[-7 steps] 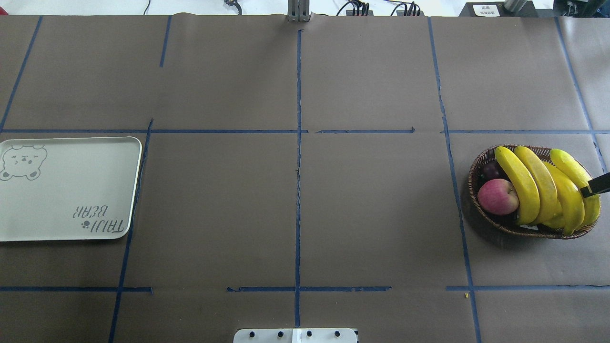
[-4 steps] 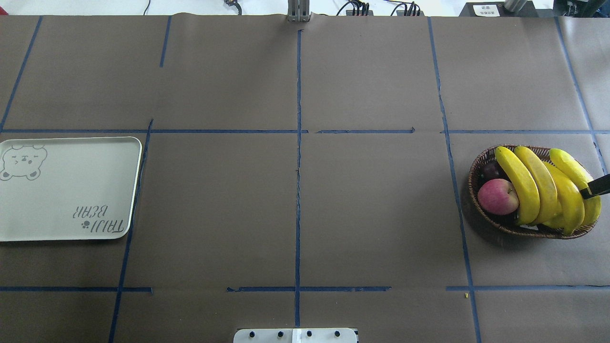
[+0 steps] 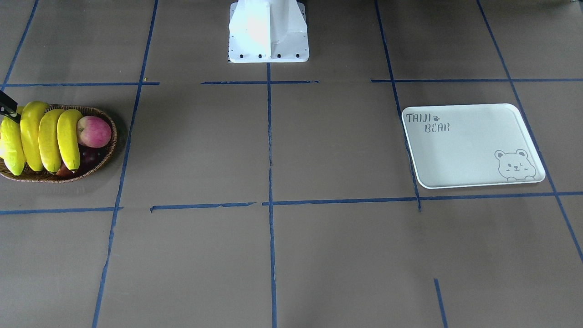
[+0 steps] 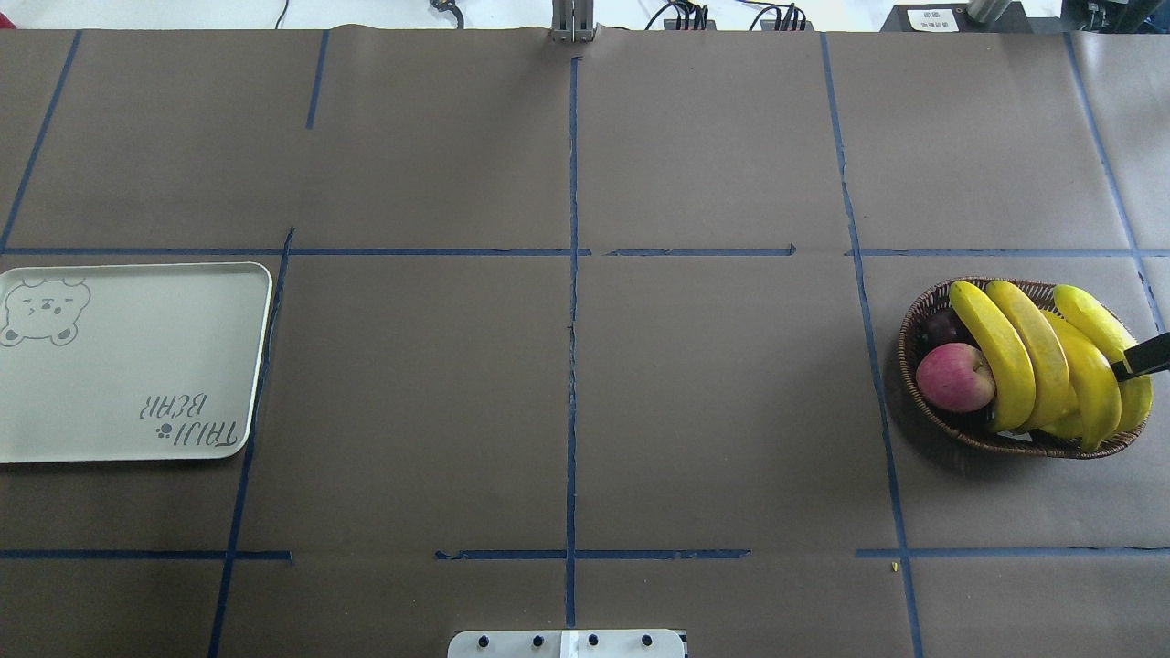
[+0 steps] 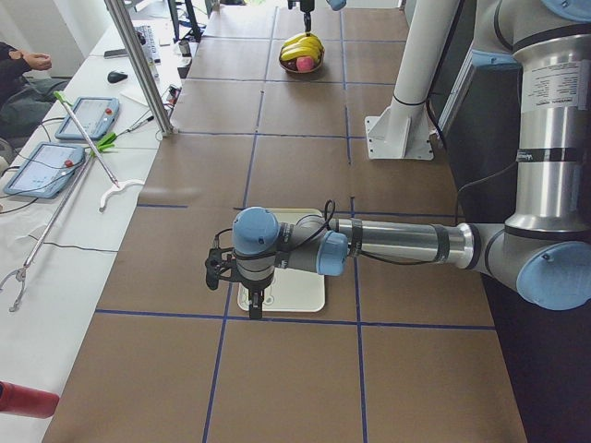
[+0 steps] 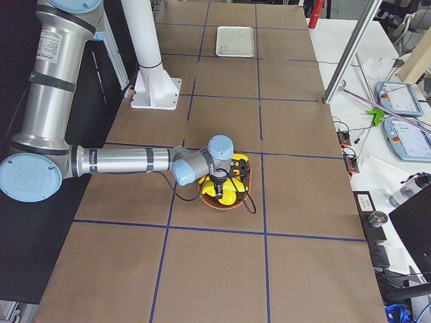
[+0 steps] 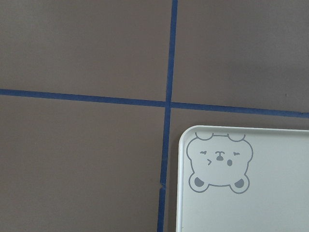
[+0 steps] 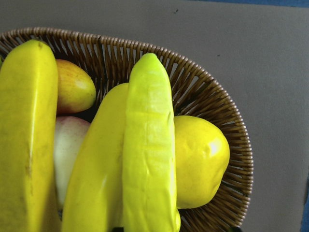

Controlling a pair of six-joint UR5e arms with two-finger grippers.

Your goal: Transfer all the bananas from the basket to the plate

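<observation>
The four bananas (image 4: 1037, 352) are laid side by side across the basket (image 4: 914, 315), and their ends reach both long rims. The basket's inner end is taken up by a red apple (image 4: 955, 376) and a dark fruit (image 4: 941, 324) behind it. In the right wrist view a yellow pear-shaped fruit (image 8: 200, 159) is seen tucked under the outermost banana, against the wicker wall. The basket stands near the table's (image 4: 713, 402) right end, just outside a blue tape line (image 4: 873, 366).

The right gripper (image 6: 222, 187) is held point-down over the bananas. In the overhead view only one dark finger is seen, coming in from the frame's edge onto the outer bananas. Whether its jaws are spread or pressed together cannot be told.

The plate (image 4: 128, 384) lies flat at the opposite end, well apart from the basket, with the wide brown middle of the table between them. Its inner edge is followed by another tape line, and its outer edge is cut off by the overhead frame. The left gripper (image 5: 254, 300) is held high over the plate's edge in the side view. The bear corner of the plate is shown beneath it by the left wrist camera. The state of its jaws cannot be told.
</observation>
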